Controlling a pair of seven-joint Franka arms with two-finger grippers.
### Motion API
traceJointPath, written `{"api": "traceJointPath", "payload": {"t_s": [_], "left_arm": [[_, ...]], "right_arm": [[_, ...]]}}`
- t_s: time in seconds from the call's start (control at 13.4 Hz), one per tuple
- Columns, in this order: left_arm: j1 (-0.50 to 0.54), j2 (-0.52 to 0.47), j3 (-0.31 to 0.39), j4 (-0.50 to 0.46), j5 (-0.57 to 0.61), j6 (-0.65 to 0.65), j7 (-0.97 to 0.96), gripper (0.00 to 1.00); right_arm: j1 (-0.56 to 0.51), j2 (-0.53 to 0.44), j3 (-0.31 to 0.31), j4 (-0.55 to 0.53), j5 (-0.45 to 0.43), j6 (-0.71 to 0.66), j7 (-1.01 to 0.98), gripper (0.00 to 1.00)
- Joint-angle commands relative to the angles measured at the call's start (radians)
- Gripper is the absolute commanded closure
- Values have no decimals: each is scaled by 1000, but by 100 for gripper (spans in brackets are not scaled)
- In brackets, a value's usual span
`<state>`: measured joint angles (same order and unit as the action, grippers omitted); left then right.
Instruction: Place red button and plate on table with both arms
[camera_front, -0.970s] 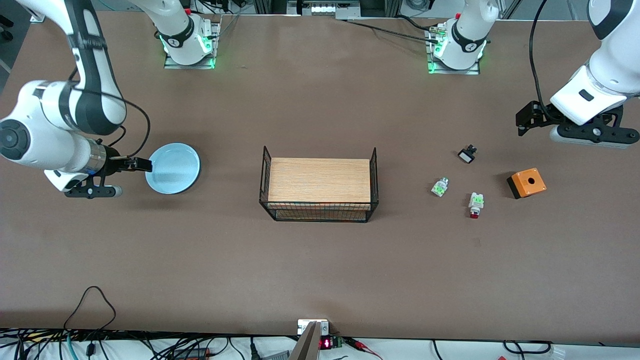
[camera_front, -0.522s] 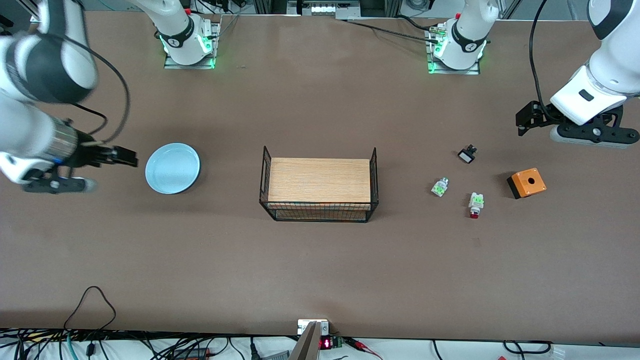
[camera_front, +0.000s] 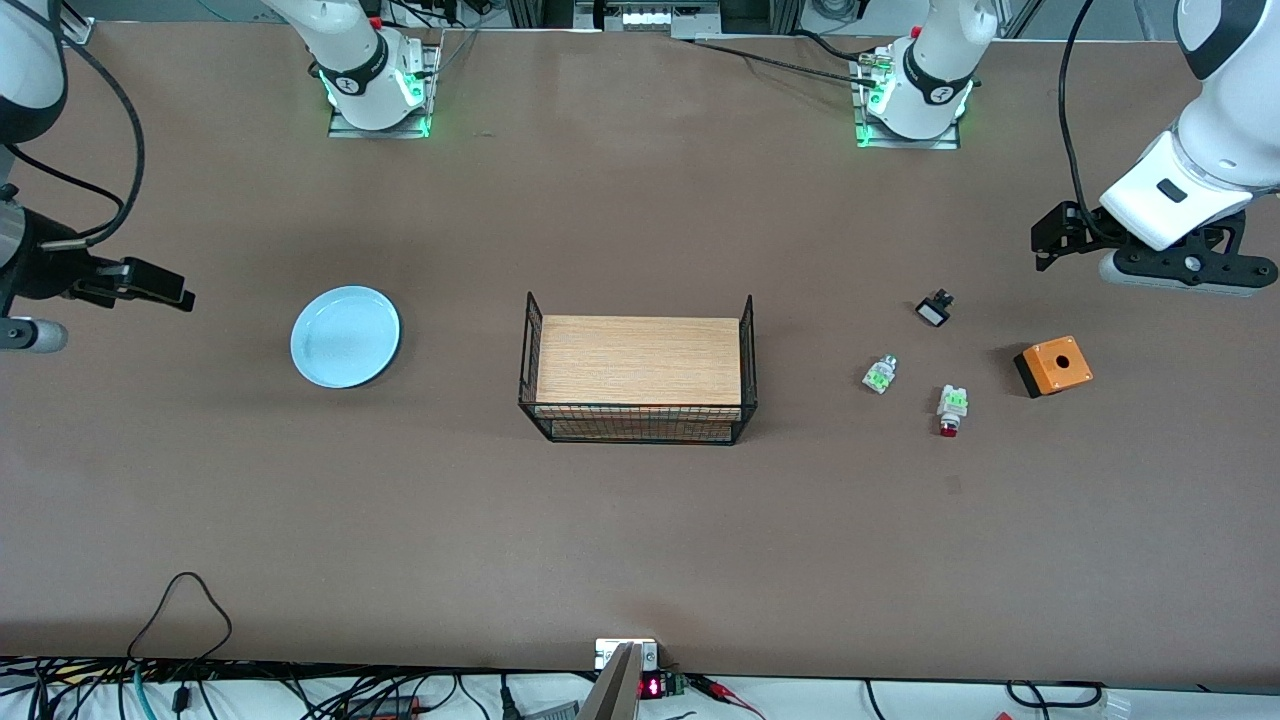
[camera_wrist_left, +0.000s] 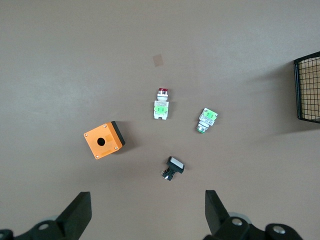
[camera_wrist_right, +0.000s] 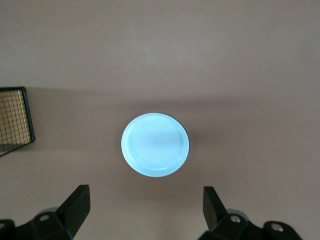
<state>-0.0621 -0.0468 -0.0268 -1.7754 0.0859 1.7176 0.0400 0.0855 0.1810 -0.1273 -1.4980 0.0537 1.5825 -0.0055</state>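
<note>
The tabletop (camera_front: 640, 540) carries everything, and both task things already lie on it, so the job looks done. The crate (camera_front: 637, 368) sits mid-table. The plate (camera_front: 345, 336) lies flat toward the right arm's end, with the right pincer (camera_wrist_right: 145, 207) above it, fingers apart and empty. The left pincer (camera_wrist_left: 147, 215), fingers also apart and empty, hangs over the parts at the other end, where the red button (camera_front: 951, 409) lies on its side, nearer the camera than the orange box (camera_front: 1053, 366). No writing is legible.

I see black cables (camera_front: 180, 610) and a small red display (camera_front: 651, 686) along the near edge, evenly lit.
</note>
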Motion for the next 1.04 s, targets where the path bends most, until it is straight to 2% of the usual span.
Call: {"api": "traceJointPath", "payload": {"t_s": [0.0, 0.37, 0.97], "left_arm": [[-2, 5, 1, 25, -11, -23, 6, 0], [-2, 5, 1, 24, -11, -23, 6, 0], [-2, 5, 1, 24, -12, -33, 6, 0]], "right_arm": [[-15, -81, 17, -102, -38, 16, -40, 0], [-15, -107, 20, -104, -34, 30, 24, 0], [-15, -100, 21, -80, -34, 25, 9, 0]]}}
